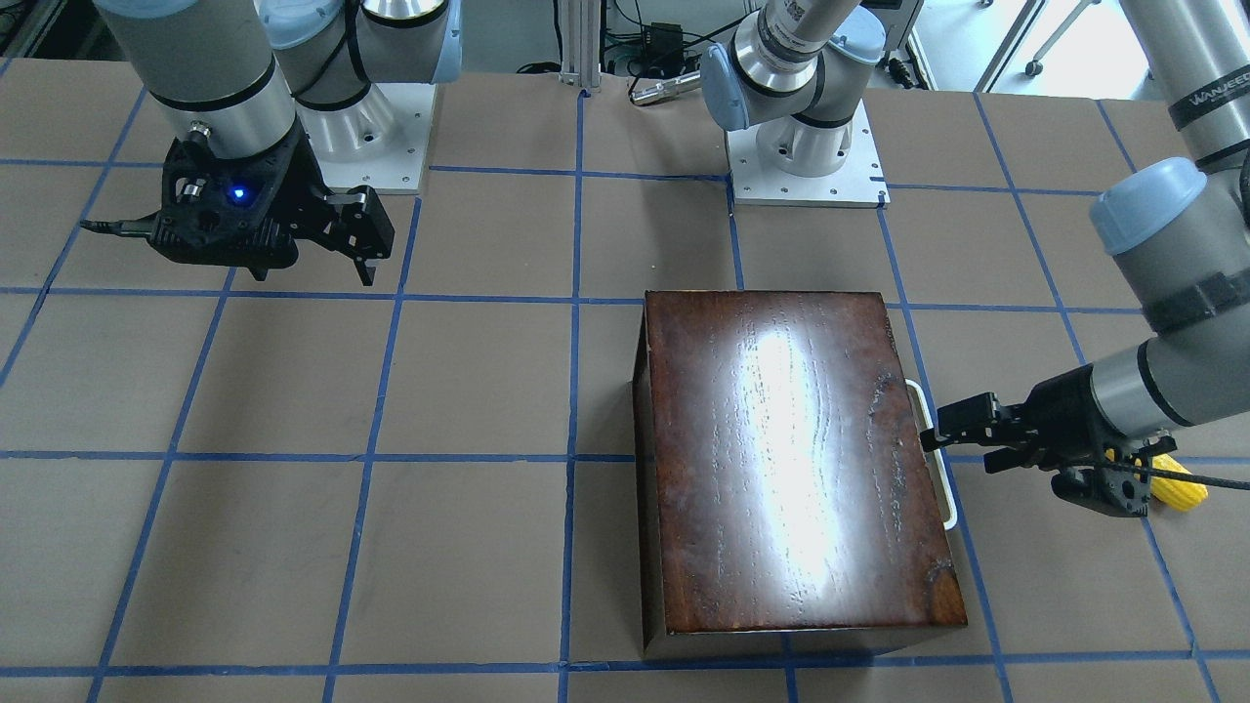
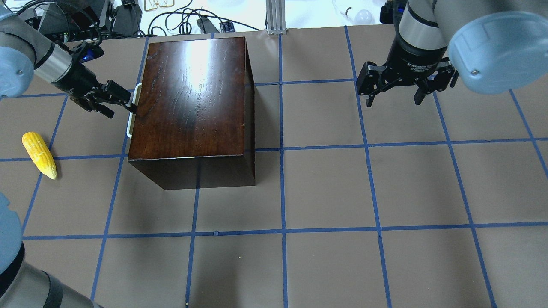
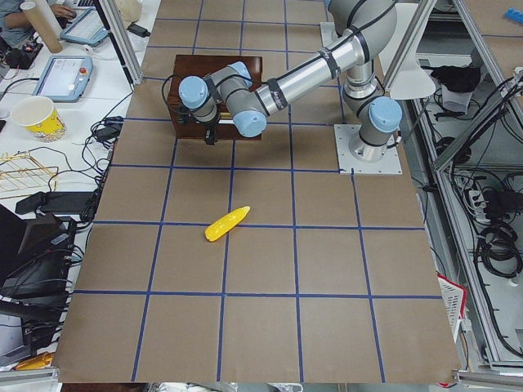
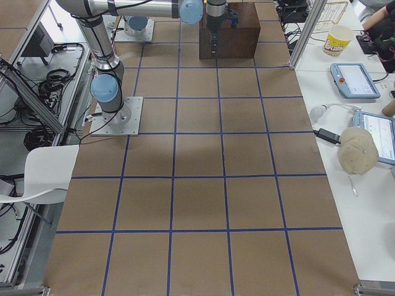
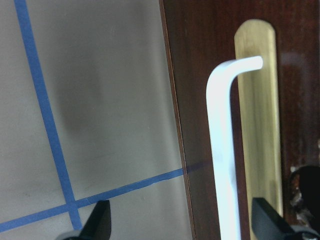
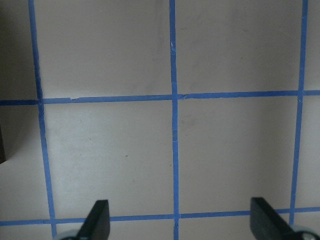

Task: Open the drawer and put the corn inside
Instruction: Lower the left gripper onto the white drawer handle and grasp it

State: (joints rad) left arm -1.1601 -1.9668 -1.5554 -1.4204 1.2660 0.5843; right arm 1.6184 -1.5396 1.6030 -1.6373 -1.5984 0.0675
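Note:
The glossy dark-brown box (image 2: 192, 98) stands at the back left of the table, its drawer shut. The drawer's dark front panel (image 5: 300, 100) and white loop handle (image 5: 220, 150) fill the right half of the left wrist view; the handle also shows in the overhead view (image 2: 130, 124). My left gripper (image 2: 122, 106) is open at the handle's far end, one finger on each side of it (image 5: 182, 222). The yellow corn (image 2: 39, 155) lies on the table to the left of the box and of my left gripper. My right gripper (image 2: 393, 100) is open and empty above the table at the back right.
The table is brown paper with a blue tape grid (image 2: 282, 147). The arm bases (image 1: 806, 146) stand at the robot's edge. Side benches hold a paper cup (image 3: 37, 117) and tablets (image 4: 352, 79).

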